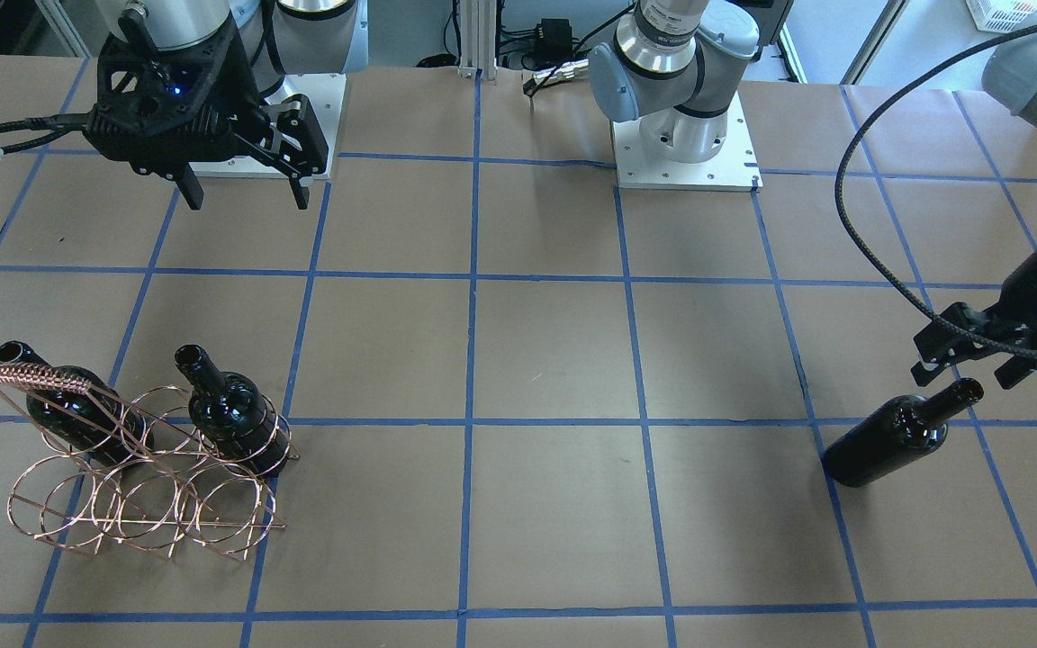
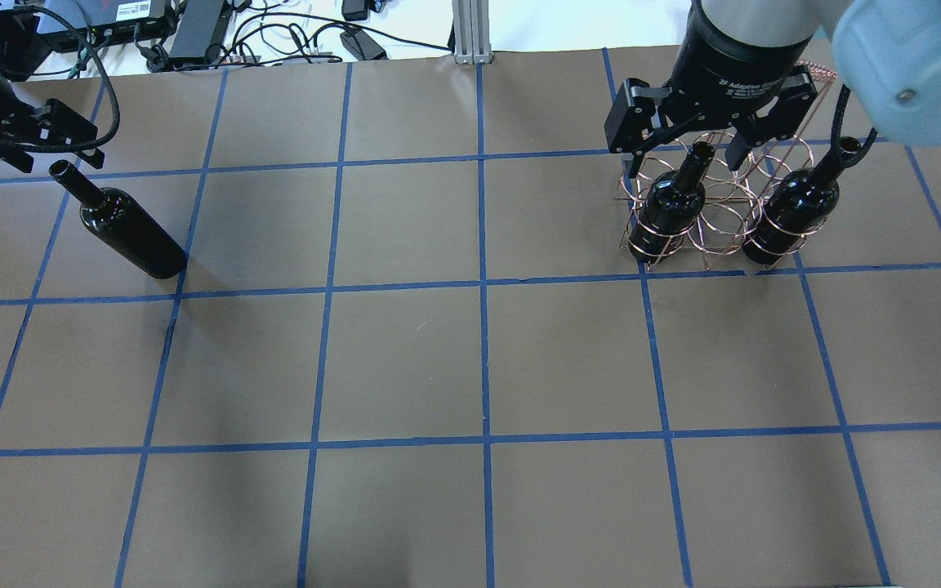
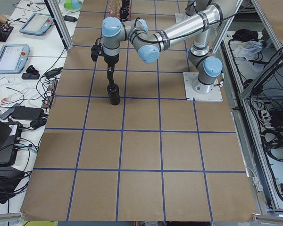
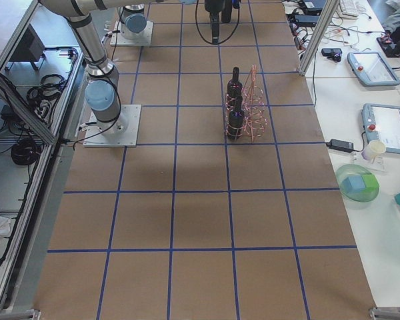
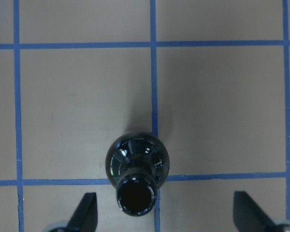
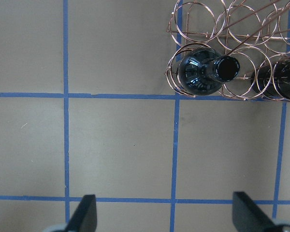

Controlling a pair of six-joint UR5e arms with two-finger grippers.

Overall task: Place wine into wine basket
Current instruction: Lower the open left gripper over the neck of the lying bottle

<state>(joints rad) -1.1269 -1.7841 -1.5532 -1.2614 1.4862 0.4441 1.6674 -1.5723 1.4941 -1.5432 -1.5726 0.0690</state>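
A glossy near-black wine bottle [image 1: 897, 432] stands upright on the table at the robot's far left, also in the overhead view [image 2: 123, 233]. My left gripper [image 1: 978, 355] is open and hovers just above its mouth. In the left wrist view the bottle's mouth [image 5: 135, 193] lies between the fingers [image 5: 87, 210], nearer the left one. The copper wire wine basket [image 1: 149, 490] stands at the far right and holds two bottles [image 2: 675, 204] [image 2: 797, 208] in its outer rings; the middle rings are empty. My right gripper [image 1: 244, 184] is open and empty, raised above the table beside the basket [image 6: 208, 19].
The two arm base plates [image 1: 685, 153] sit at the robot's edge of the table. Cables and power bricks [image 2: 274, 37] lie beyond the far edge. Blue tape lines cross the brown table cover [image 2: 479, 359]. A green bowl [image 4: 357, 187] and tablets lie on a side bench.
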